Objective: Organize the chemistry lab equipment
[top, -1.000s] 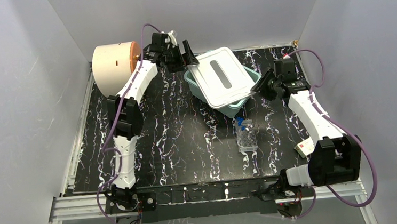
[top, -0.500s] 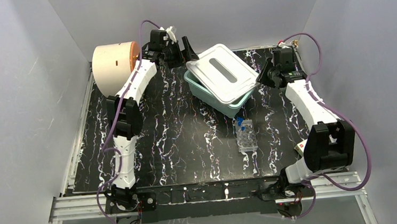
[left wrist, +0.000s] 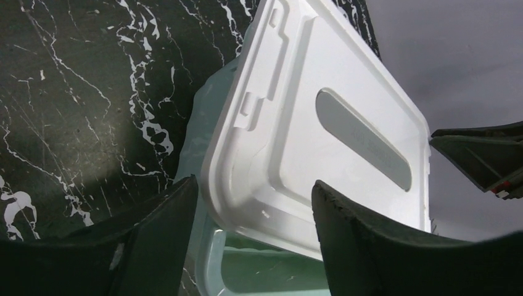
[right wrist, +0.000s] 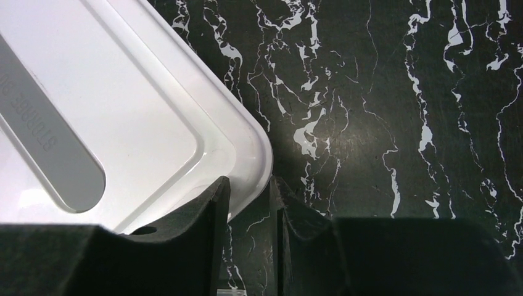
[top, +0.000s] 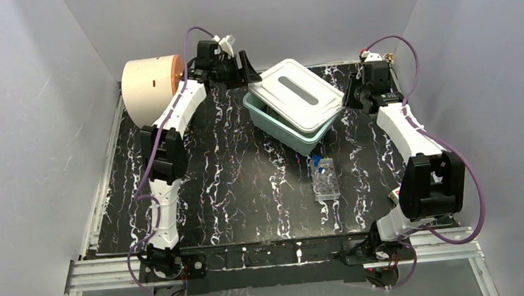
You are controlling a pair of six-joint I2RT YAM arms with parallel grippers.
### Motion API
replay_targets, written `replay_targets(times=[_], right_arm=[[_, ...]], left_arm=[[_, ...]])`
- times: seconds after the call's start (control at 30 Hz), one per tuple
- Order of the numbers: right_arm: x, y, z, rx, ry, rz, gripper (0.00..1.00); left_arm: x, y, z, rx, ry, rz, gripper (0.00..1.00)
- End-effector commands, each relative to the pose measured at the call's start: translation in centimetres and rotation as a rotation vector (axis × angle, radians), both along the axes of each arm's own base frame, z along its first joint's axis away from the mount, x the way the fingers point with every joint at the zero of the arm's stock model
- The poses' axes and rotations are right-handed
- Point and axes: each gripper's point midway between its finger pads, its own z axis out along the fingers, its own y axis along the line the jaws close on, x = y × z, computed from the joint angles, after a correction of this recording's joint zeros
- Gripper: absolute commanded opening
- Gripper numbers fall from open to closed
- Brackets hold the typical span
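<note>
A white lid (top: 297, 94) lies askew on the teal bin (top: 294, 140) at the back of the table. My right gripper (top: 348, 100) is shut on the lid's right corner. In the right wrist view that gripper (right wrist: 247, 192) has the lid (right wrist: 123, 117) rim pinched between its fingers. My left gripper (top: 244, 67) is open at the lid's far left corner. In the left wrist view the left gripper (left wrist: 254, 206) straddles the lid (left wrist: 321, 123) corner without touching, with the bin (left wrist: 206, 246) below. A clear tube rack (top: 326, 181) with blue-capped tubes (top: 315, 160) stands in front of the bin.
A big cream drum (top: 147, 85) with an orange face sits at the back left, close behind my left arm. A small white box (top: 394, 194) shows partly beside my right arm's elbow. Grey walls enclose the black marbled table (top: 234, 185) on three sides.
My right arm has moved toward the back wall with the lid corner, swinging the lid more squarely over the bin. My left gripper's jaws have narrowed around the far left corner.
</note>
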Motion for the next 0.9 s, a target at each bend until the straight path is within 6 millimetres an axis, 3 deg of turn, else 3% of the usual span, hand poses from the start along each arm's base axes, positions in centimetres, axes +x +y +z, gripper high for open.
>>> replay_targets(times=[0.0, 0.13, 0.33, 0.5, 0.87], right_arm=[[0.0, 0.9, -0.1, -0.003, -0.023, 0.094, 0.38], [-0.1, 1.9, 0.2, 0.025, -0.039, 0.144, 0.38], [-0.1, 2.2, 1.0, 0.028, -0.071, 0.172, 0.39], [-0.2, 2.4, 1.3, 0.032, -0.086, 0.182, 0.4], [-0.2, 2.2, 0.8, 0.029, -0.055, 0.169, 0.41]], left_arm=[[-1.2, 0.3, 1.4, -0.004, -0.021, -0.037, 0.61], [-1.4, 1.2, 0.3, 0.061, -0.008, -0.017, 0.48], [-1.5, 2.9, -0.9, 0.152, 0.042, 0.051, 0.44], [-3.1, 3.3, -1.4, 0.175, 0.115, 0.047, 0.43], [-7.1, 2.5, 0.7, 0.1, 0.189, -0.032, 0.42]])
